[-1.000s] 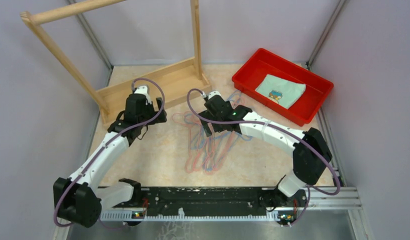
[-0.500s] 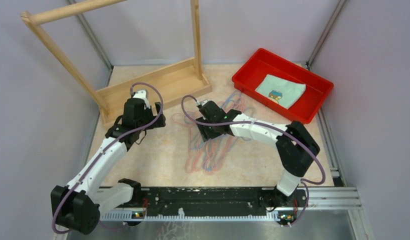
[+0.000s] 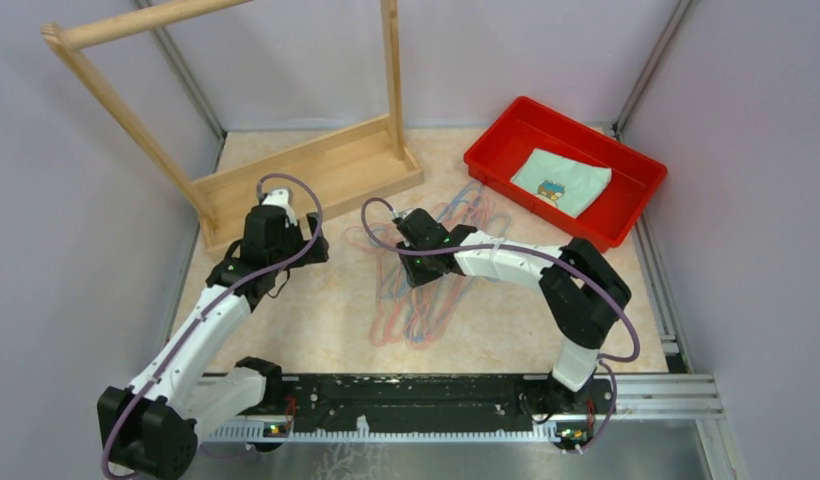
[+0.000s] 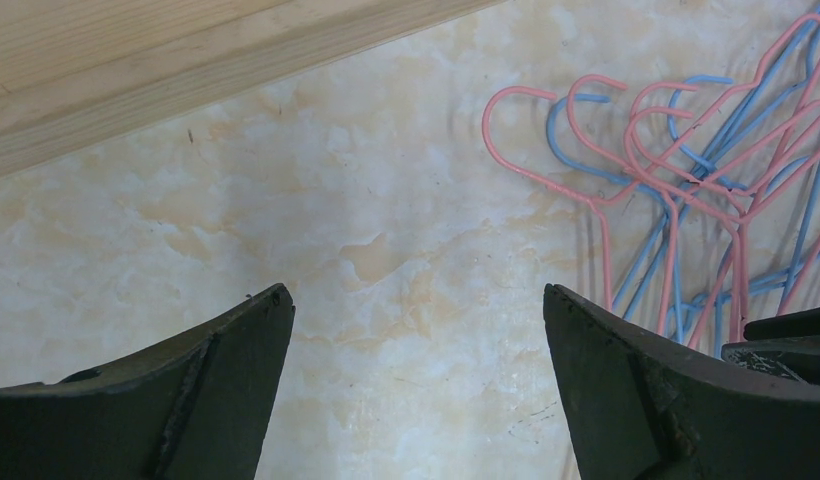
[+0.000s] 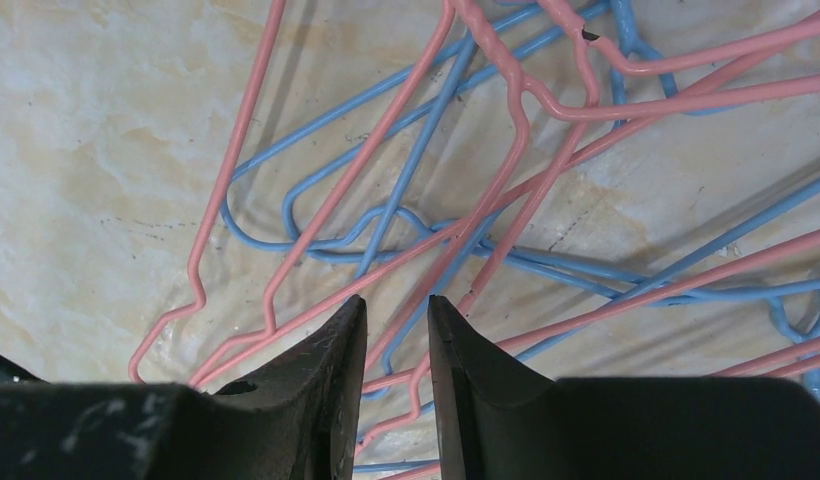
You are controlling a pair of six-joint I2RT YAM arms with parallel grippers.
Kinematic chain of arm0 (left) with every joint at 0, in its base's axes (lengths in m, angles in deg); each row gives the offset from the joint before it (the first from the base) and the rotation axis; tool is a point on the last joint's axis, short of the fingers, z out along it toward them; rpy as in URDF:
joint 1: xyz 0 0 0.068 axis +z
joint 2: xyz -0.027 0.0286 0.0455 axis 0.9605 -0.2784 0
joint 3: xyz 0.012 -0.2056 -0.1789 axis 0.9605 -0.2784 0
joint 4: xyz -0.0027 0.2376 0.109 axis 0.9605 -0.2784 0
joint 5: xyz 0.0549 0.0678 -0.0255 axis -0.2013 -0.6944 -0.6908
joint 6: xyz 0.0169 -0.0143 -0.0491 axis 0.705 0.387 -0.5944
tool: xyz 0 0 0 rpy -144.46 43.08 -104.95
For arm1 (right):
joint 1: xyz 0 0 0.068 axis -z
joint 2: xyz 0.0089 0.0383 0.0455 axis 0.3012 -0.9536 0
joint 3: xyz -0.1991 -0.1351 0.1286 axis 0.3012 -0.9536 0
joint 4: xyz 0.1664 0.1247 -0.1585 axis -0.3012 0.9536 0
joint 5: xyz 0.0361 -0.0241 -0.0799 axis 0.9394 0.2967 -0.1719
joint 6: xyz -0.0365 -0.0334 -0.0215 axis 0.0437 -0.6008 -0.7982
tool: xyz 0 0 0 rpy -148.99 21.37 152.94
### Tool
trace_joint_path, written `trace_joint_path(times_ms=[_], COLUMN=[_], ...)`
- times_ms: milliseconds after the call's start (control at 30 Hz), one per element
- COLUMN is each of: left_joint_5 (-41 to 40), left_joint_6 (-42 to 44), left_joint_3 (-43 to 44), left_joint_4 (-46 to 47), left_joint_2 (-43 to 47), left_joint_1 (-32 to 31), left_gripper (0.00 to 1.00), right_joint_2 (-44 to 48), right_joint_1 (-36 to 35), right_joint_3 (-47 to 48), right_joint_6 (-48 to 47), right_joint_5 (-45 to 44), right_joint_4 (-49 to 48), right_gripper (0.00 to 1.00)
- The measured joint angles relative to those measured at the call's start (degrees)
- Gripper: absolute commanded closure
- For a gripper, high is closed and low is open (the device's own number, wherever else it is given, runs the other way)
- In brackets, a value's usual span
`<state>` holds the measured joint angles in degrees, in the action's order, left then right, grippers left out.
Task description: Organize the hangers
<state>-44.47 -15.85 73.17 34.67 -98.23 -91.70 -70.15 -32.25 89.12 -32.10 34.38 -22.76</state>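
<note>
Progress: basically at the start. All the thin pink and light-blue wire hangers lie in one tangled heap on the marbled tabletop, centre of the top view. Nothing hangs on the top rail of the light wooden rack at upper left. If the rack is the target (my read), every hanger is left to do, and the heap has to be untangled first.

Right claw is down on the heap with its jaws nearly together and only a slim gap between them. Pink wires run in at that gap. Can't tell whether one is actually pinched or just lies underneath.

Left claw is released, jaws wide, over bare tabletop beside the rack base, with hanger hooks at the right of its view. It holds nothing.

Red plastic tray at upper right holds a folded pale-green printed cloth, apart from the hangers.

Hard to make out:
- The right arm covers the middle of the heap in the top view, so there's no reliable hanger count.
- The wires cross too much in the right wrist view to trace any one hanger.
- Both wrist views crop the heap.
- The rack's rail runs off the top of the frame.
</note>
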Motion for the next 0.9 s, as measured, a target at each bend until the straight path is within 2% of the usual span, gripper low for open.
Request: trace_joint_path(times_ms=[500, 533, 600, 900], left_joint_5=[0.0, 0.0, 0.0, -0.02], left_joint_6=[0.0, 0.0, 0.0, 0.02], left_joint_3=[-0.2, -0.2, -0.2, -0.2], left_joint_4=[-0.22, -0.22, -0.22, -0.22], left_joint_2=[0.2, 0.2, 0.2, 0.17], left_joint_1=[0.0, 0.0, 0.0, 0.0], left_gripper=[0.0, 0.0, 0.0, 0.0], right_joint_2=[-3.58, -3.89, -4.0, -3.43], right_joint_1=[0.0, 0.0, 0.0, -0.11], right_joint_3=[-0.04, -0.04, -0.04, 1.2], right_joint_6=[0.24, 0.33, 0.46, 0.39], right_joint_5=[0.26, 0.2, 0.09, -0.37], right_joint_4=[-1.29, -1.33, -1.55, 2.27], right_gripper=[0.7, 0.74, 1.0, 1.0])
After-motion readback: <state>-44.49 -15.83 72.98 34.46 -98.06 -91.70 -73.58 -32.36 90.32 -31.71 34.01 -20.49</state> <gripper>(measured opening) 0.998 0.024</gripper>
